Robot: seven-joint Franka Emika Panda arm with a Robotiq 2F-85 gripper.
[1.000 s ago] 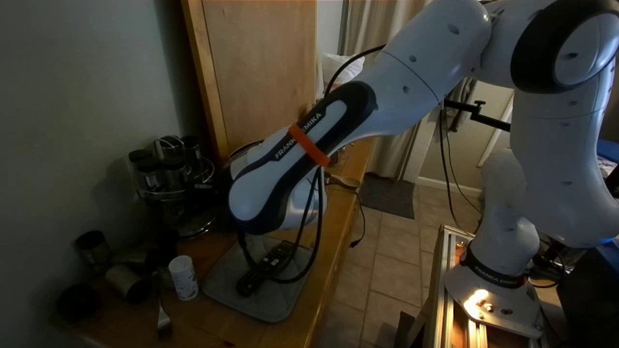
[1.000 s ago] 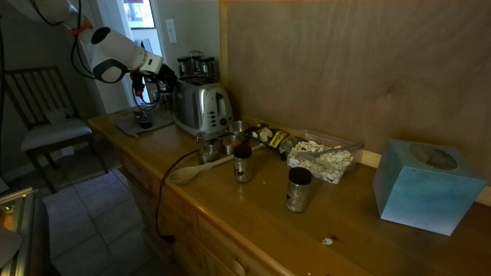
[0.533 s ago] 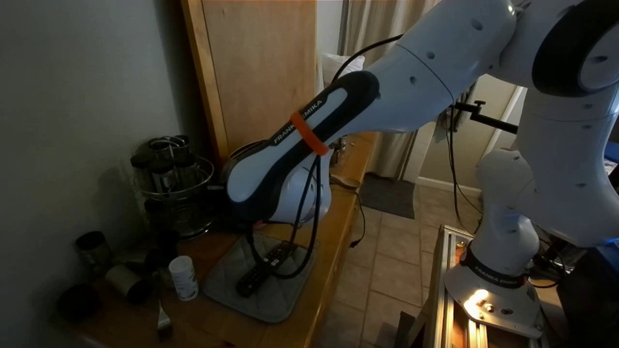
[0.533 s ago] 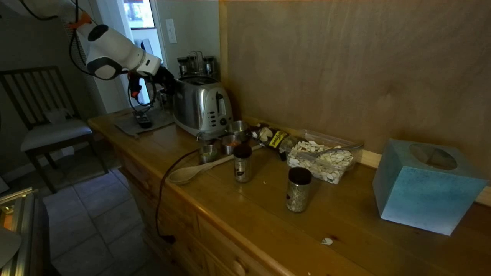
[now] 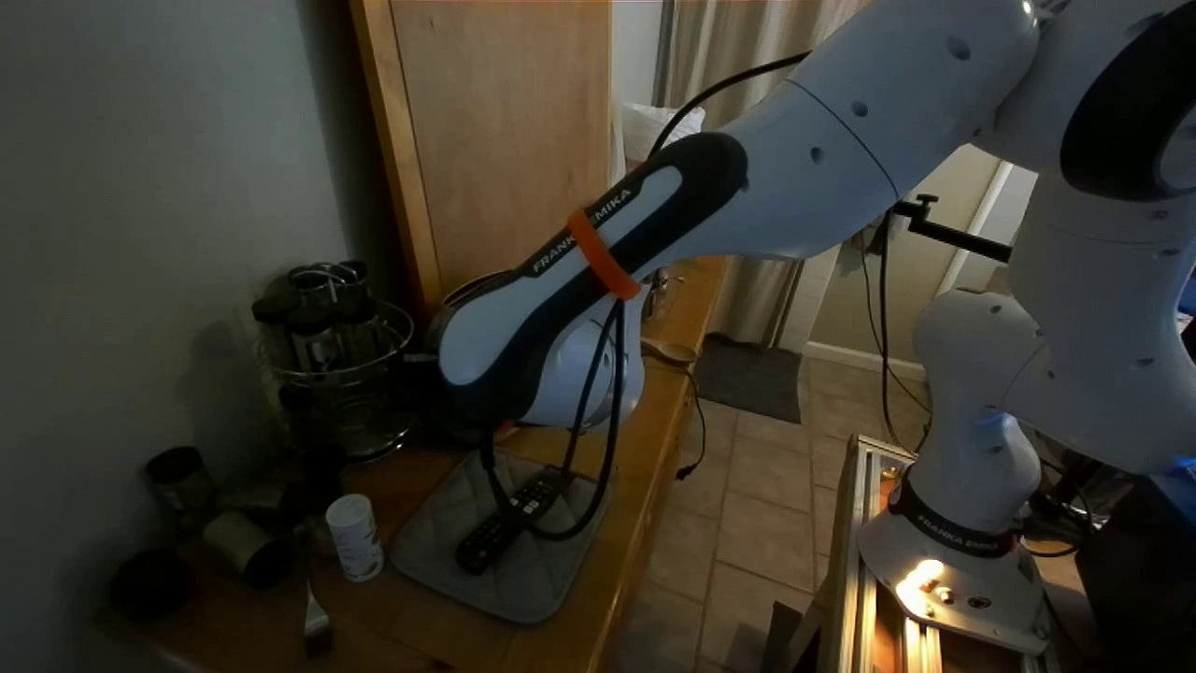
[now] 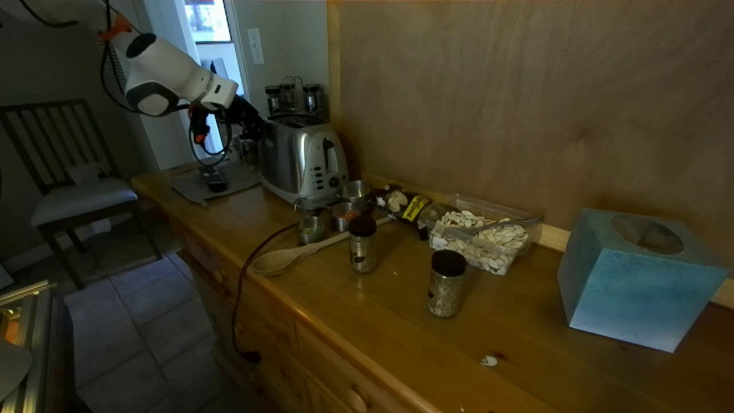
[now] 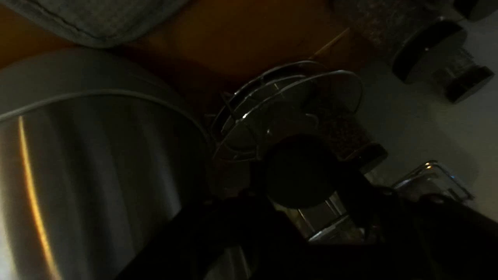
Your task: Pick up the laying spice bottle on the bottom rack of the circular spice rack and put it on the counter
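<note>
Okay, the jaws of my gripper (image 7: pixel 301 175) are clamped on the spice bottle (image 7: pixel 297 166), dark cap toward the wrist camera; it's just at the round spice rack (image 7: pixel 244 116), can't tell if it's fully out of the lower tier. Rack stands toward the far end of the counter (image 6: pixel 373 315), behind the toaster (image 6: pixel 295 158), with another bottle (image 7: pixel 344 132) in its lower tier just beside mine. In an exterior view, remote (image 5: pixel 509 521) lies on a grey mat (image 5: pixel 523 584), right of the rack and nearer.
</note>
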